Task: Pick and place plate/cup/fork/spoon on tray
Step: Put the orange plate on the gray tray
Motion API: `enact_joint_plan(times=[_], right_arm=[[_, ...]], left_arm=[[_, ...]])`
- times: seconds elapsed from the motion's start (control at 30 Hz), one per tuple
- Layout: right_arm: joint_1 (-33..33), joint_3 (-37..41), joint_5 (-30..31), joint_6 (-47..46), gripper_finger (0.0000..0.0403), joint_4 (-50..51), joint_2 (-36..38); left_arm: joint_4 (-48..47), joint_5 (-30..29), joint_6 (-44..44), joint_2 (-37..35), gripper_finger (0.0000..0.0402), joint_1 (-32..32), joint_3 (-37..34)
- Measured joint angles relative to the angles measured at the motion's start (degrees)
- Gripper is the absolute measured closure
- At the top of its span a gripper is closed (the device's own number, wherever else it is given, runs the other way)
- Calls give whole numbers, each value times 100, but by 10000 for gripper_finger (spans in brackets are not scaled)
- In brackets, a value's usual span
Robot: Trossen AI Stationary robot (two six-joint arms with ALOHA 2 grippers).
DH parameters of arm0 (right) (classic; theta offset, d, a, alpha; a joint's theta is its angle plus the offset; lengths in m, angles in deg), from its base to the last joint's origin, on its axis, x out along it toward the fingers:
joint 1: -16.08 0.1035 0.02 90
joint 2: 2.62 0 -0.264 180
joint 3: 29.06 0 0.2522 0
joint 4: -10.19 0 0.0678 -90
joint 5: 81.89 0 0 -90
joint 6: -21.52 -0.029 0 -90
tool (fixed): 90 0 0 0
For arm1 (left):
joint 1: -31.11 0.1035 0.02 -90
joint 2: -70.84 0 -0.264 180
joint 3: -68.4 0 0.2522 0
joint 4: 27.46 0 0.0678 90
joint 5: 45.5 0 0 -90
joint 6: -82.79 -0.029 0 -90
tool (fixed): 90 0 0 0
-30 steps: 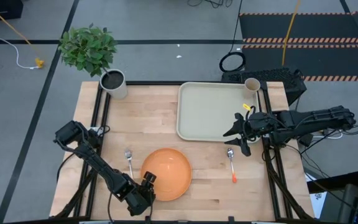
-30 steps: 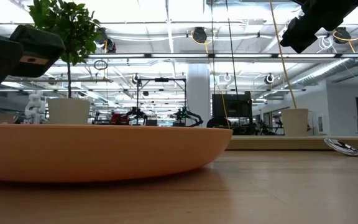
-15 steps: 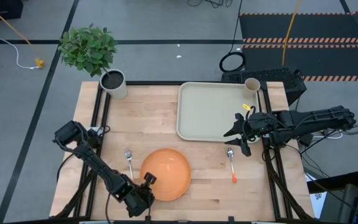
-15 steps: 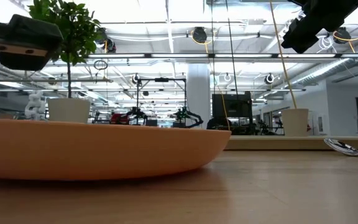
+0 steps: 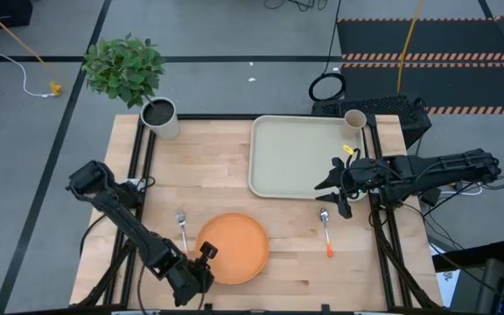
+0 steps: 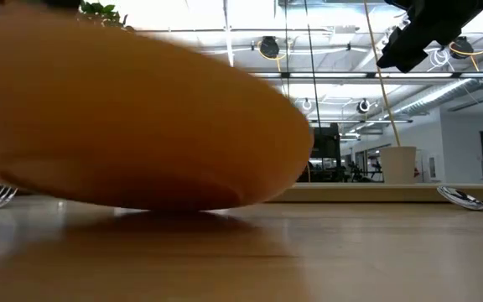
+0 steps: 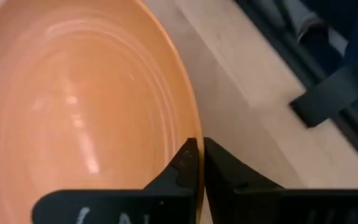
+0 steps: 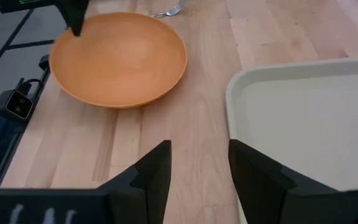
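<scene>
At my left gripper (image 5: 201,260), the fingers are pinched tight on the near rim of the plate (image 5: 233,248), which tilts with that edge raised off the table (image 5: 208,166). Beyond my right gripper (image 5: 329,191), partly open and empty, sits the tray (image 5: 291,153); the spoon (image 5: 326,229) lies just beneath it.
</scene>
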State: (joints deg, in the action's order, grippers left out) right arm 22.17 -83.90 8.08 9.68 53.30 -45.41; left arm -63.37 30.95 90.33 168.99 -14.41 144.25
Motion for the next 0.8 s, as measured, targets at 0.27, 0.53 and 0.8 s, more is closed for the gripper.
enact_joint_plan(times=[0.27, 0.53, 0.8], right_arm=[[0, 0, -2, 6, 250, 62, 1], [0, 0, 0, 65, 250, -7, 0], [2, 0, 189, 225, 250, -232, 1]], left_arm=[[43, -266, -840, -580, 394, 61, 0], [262, -156, -2144, -831, 394, 553, 2], [263, 219, -3478, -831, 393, 1491, 2]])
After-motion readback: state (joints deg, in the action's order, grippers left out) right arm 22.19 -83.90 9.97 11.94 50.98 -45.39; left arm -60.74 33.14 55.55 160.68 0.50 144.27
